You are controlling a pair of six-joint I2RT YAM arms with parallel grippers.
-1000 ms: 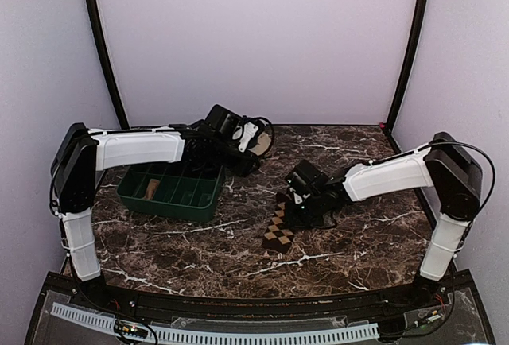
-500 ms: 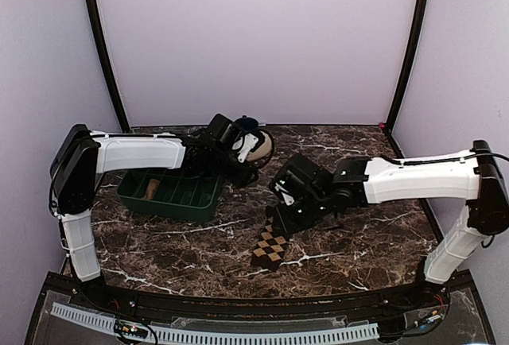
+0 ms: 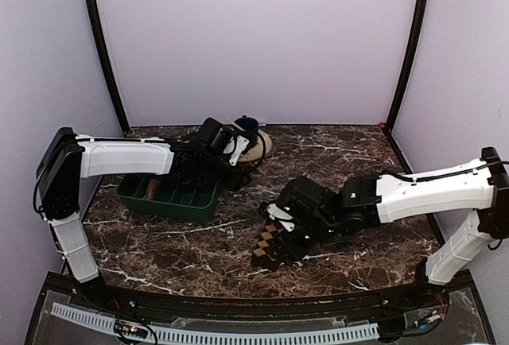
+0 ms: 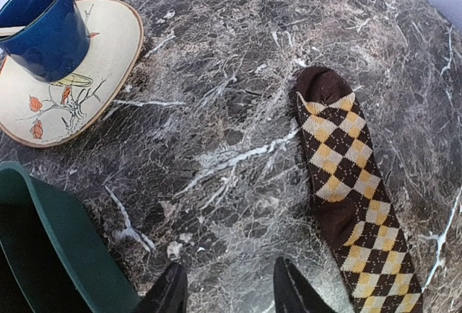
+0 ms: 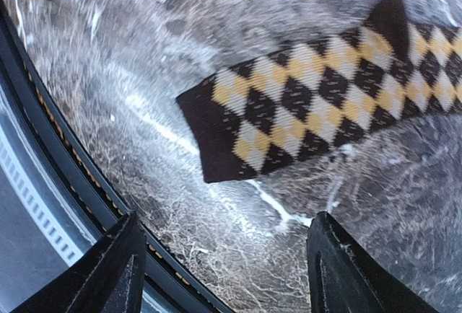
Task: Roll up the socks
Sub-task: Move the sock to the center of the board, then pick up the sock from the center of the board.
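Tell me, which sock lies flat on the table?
The checkered sock, stretched out by the right gripper; the plain tan sock sits in the green tray.

Blue mug (image 4: 40, 24) on plate (image 4: 90, 86); green tray (image 4: 58, 248)

Sock (image 4: 339, 161) right of tray (image 3: 169, 199), cup (image 3: 246, 125) behind

Pale lilac walls (image 3: 254, 43) are enclosing a dark marble table (image 3: 199, 257) with white veins. Two black posts (image 3: 104, 51) are rising at the back corners. A white slotted strip (image 3: 238, 335) is running along the near edge.
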